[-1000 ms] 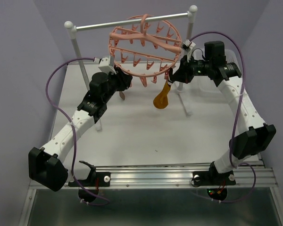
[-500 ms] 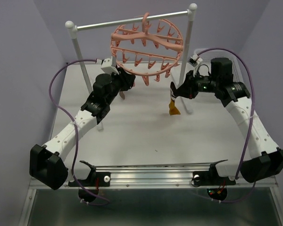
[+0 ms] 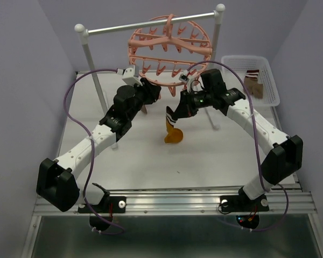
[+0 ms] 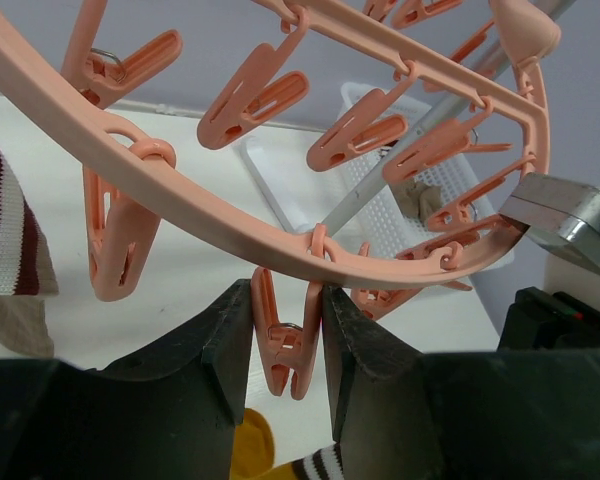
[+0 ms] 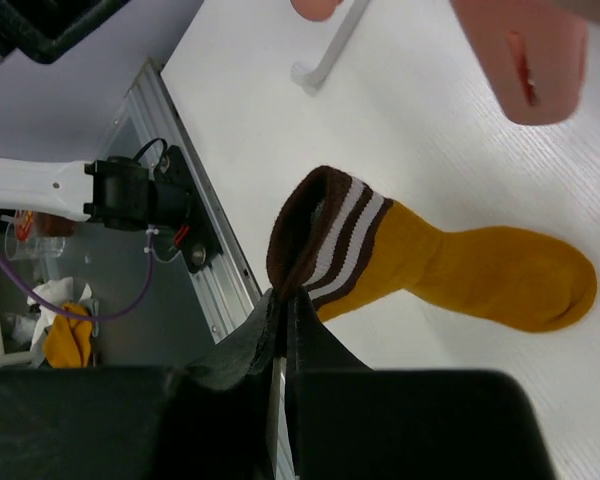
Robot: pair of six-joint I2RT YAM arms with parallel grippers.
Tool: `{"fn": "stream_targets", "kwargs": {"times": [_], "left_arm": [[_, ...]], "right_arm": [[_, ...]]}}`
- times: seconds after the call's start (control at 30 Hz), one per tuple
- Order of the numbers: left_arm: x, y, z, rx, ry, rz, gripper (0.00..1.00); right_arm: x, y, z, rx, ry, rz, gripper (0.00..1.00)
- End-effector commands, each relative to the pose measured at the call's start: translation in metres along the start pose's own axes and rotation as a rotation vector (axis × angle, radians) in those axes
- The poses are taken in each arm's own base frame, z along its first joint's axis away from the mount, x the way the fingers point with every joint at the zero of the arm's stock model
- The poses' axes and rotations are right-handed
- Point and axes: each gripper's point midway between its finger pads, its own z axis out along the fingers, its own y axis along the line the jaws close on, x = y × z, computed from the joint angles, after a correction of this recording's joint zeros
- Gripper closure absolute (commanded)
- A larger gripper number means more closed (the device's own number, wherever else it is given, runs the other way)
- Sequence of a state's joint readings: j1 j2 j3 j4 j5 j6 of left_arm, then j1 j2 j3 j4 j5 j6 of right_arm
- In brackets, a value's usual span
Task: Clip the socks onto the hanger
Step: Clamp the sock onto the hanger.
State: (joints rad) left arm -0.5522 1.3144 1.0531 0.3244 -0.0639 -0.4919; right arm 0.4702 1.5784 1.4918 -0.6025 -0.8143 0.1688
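Note:
The salmon-pink hanger [image 3: 169,45] hangs by its hook from the rail. My left gripper [image 3: 151,91] is under its near-left rim. In the left wrist view my left gripper [image 4: 285,310] is closed on one dangling clip [image 4: 285,345], a finger touching each side of it. My right gripper [image 3: 178,110] is shut on the striped cuff of the mustard-orange sock [image 3: 172,131], which hangs below the ring's front with its toe near the table. In the right wrist view my right gripper [image 5: 283,305] pinches the sock [image 5: 480,270] at its cuff. A brown sock [image 4: 5,240] hangs at the left edge.
The white-posted rail stand [image 3: 151,24] crosses the back, with posts at left [image 3: 94,70] and right [image 3: 215,64]. A white basket [image 3: 269,80] at the back right holds another sock [image 3: 254,80]. Purple cables loop over both arms.
My right arm has swung left and lower with the mustard sock, from beside the right post to under the ring's front. The basket is now uncovered. My left gripper shifted slightly right.

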Motion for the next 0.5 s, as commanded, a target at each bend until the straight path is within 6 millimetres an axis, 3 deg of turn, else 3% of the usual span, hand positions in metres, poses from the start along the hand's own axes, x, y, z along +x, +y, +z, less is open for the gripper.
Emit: {"fn": "stream_targets", "kwargs": {"times": [0.0,0.13,0.47], "left_arm": [[-0.028,-0.017,0.001,0.040,-0.120,-0.023,1.00],[-0.030,-0.020,-0.002,0.046,-0.127,-0.021,1.00],[-0.029,-0.020,-0.006,0.041,-0.133,-0.015,1.00]], "right_arm": [[-0.036,0.023,0.010,-0.024,-0.087,-0.064,0.98],[-0.051,0.019,0.017,0.007,-0.129,-0.072,0.98],[-0.063,0.015,0.032,0.036,-0.165,-0.069,0.98]]}}
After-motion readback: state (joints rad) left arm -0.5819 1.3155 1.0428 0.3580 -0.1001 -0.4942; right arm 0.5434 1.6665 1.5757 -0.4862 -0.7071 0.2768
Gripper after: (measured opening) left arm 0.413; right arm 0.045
